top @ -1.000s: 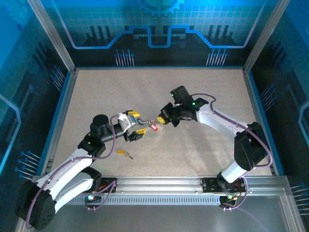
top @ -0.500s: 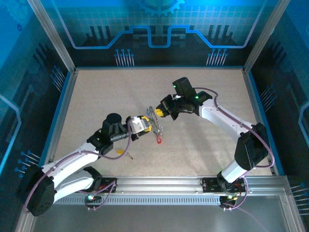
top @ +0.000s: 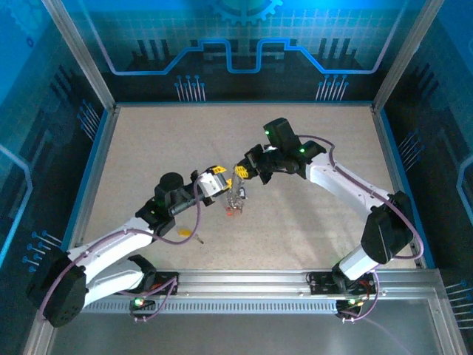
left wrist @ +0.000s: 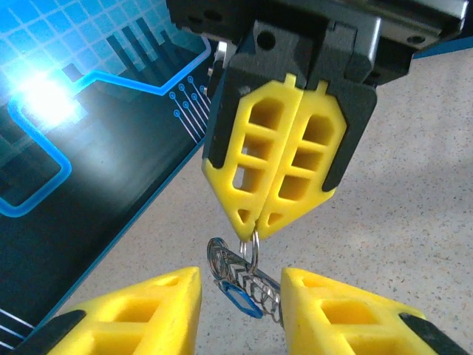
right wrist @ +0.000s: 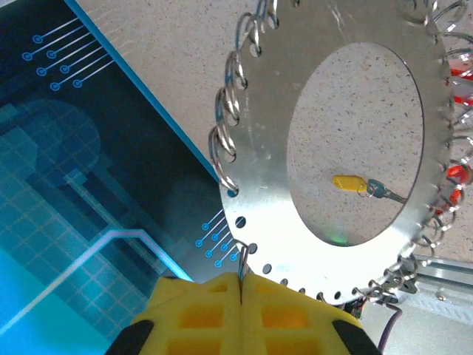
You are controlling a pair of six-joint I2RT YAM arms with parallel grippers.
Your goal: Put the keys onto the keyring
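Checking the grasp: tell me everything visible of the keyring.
The keyring is a flat, silvery metal disc with a round opening, its rim punched with holes, many carrying wire loops. From it dangle red key heads and a blue key head. It hangs from the shut right gripper, pinched at one loop, just beyond the left gripper's open fingers.

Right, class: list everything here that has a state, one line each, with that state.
keyring: hanging from the right gripper
right gripper: shut on a loop at the keyring's rim
left gripper: open, fingers just short of the keyring
blue key: on the keyring
red keys: on the keyring
yellow key: loose on the table
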